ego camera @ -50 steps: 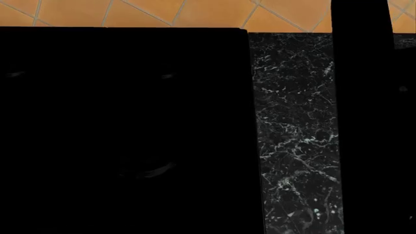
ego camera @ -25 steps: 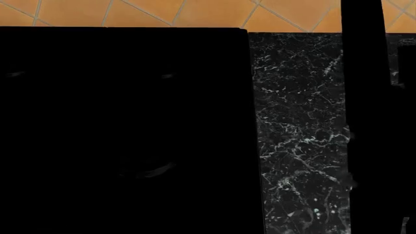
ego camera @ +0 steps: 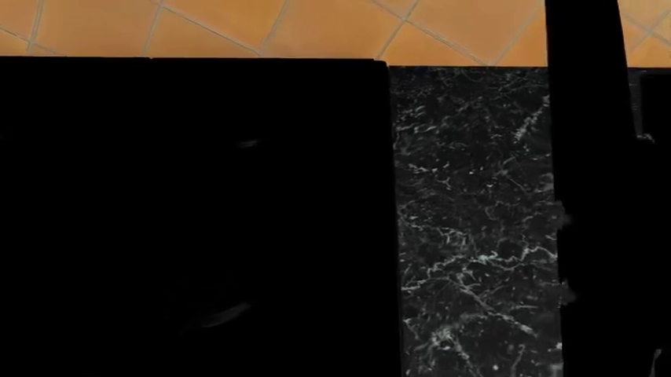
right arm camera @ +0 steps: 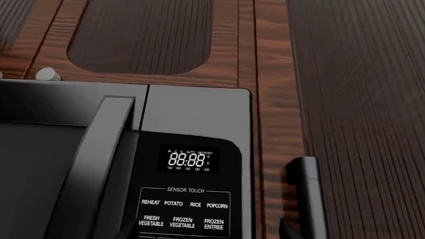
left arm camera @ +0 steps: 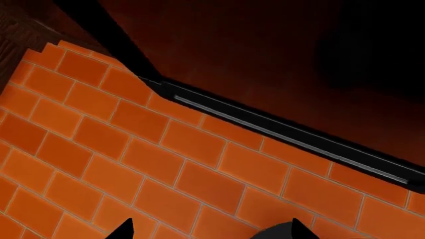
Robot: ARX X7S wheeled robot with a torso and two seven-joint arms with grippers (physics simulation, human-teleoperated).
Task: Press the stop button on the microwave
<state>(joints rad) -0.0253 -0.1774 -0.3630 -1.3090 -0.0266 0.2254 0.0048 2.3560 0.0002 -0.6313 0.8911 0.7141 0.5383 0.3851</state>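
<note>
My left pincer (left arm camera: 206,231) faces orange tiles (left arm camera: 119,149); its tips stand apart, released. My right pincer (right arm camera: 206,234) is near the microwave (right arm camera: 133,164) panel; its state I cannot tell. No stop button shows.

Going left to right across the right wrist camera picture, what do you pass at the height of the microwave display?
Microwave door → door handle → control panel with the 88:88 display → wooden cabinet face → dark cabinet door handle.

black stovetop beside marble counter (ego camera: 472,220), orange tiles (ego camera: 262,27).
</note>
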